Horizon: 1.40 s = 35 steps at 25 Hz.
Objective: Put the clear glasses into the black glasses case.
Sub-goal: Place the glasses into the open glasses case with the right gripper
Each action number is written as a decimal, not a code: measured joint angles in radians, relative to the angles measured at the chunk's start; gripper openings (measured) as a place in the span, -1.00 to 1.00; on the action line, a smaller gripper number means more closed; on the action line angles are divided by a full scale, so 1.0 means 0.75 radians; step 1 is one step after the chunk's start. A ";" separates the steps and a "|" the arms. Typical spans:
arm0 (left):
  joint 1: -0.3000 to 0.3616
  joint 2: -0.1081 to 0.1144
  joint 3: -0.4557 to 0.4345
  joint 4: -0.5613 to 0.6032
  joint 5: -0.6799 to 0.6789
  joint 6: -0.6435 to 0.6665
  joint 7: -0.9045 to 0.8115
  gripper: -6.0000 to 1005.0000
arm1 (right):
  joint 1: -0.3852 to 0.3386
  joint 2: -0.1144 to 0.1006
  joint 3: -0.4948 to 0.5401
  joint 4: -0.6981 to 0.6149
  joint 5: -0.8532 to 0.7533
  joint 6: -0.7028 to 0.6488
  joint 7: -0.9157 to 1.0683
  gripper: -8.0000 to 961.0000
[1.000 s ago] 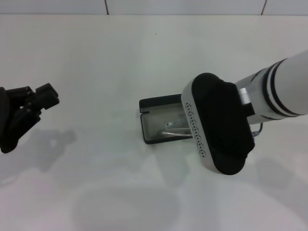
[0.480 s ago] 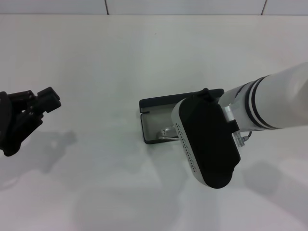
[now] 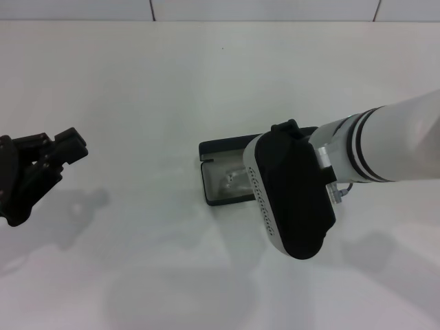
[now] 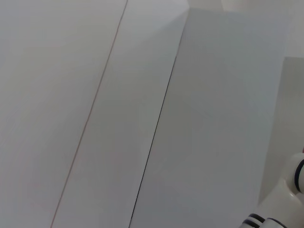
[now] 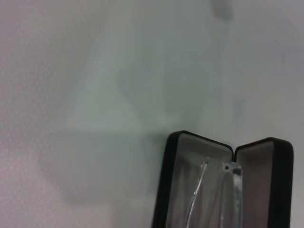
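The black glasses case point(image 3: 221, 146) lies open at the table's centre, its grey lining showing. Inside it rest the clear glasses point(image 3: 230, 180), only partly visible in the head view. The right wrist view shows the case point(image 5: 166, 190) from one end, with the glasses point(image 5: 230, 194) and their thin clear arms lying between its two halves. My right arm's black-and-white wrist housing point(image 3: 292, 196) hangs over the right part of the case and hides its gripper. My left gripper point(image 3: 58, 148) is parked far to the left, well away from the case.
The white table point(image 3: 137, 82) spreads on all sides of the case. A tiled wall edge runs along the back. The left wrist view shows only pale panels and a bit of the other arm point(image 4: 280, 209).
My right arm has shifted left and a little forward over the case, covering more of it. The visible part of the glasses now lies further left in the case. The left arm has barely moved.
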State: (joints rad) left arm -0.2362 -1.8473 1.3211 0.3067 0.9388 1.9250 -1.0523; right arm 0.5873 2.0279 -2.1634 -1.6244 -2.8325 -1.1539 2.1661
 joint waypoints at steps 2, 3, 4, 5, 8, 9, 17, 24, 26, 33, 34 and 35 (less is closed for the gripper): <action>0.005 -0.002 0.000 0.000 0.000 0.000 0.000 -0.80 | 0.000 0.000 -0.006 0.015 -0.004 0.022 0.006 -0.82; 0.008 -0.002 -0.001 0.000 0.000 -0.001 0.000 -0.80 | 0.000 0.000 -0.007 0.021 -0.004 0.033 0.007 -0.82; 0.010 -0.003 -0.001 0.000 0.000 -0.001 0.000 -0.80 | 0.000 0.000 -0.009 0.027 -0.004 0.043 0.010 -0.82; 0.012 -0.003 -0.001 0.000 0.000 -0.001 0.000 -0.80 | 0.000 0.000 -0.010 0.031 -0.004 0.051 0.013 -0.82; 0.017 -0.003 -0.001 0.001 0.000 -0.002 0.000 -0.80 | 0.000 0.000 -0.012 0.037 -0.005 0.068 0.019 -0.82; 0.018 -0.004 -0.001 0.001 0.000 -0.002 0.000 -0.80 | 0.000 0.000 -0.012 0.038 -0.005 0.070 0.020 -0.82; 0.038 -0.008 -0.001 0.002 0.000 -0.002 0.013 -0.80 | 0.000 0.000 -0.023 0.049 -0.006 0.097 0.036 -0.81; 0.047 -0.010 0.003 0.002 0.000 -0.001 0.024 -0.80 | -0.003 0.000 -0.024 0.049 -0.011 0.110 0.039 -0.81; 0.048 -0.010 0.004 0.002 0.000 -0.001 0.024 -0.80 | -0.010 0.000 -0.030 0.050 -0.026 0.114 0.039 -0.81; 0.049 -0.012 0.000 0.002 0.000 0.000 0.025 -0.80 | -0.036 0.000 -0.058 0.035 -0.073 0.136 0.049 -0.77; 0.049 -0.012 0.000 0.002 0.000 0.000 0.025 -0.80 | -0.038 0.000 -0.059 0.033 -0.072 0.137 0.049 -0.76; 0.049 -0.012 -0.001 0.002 0.000 0.000 0.025 -0.80 | -0.044 0.000 -0.059 0.024 -0.069 0.137 0.049 -0.75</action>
State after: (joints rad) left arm -0.1993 -1.8561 1.3207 0.3083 0.9387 1.9252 -1.0338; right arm 0.5542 2.0278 -2.2074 -1.6061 -2.8842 -1.0509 2.2029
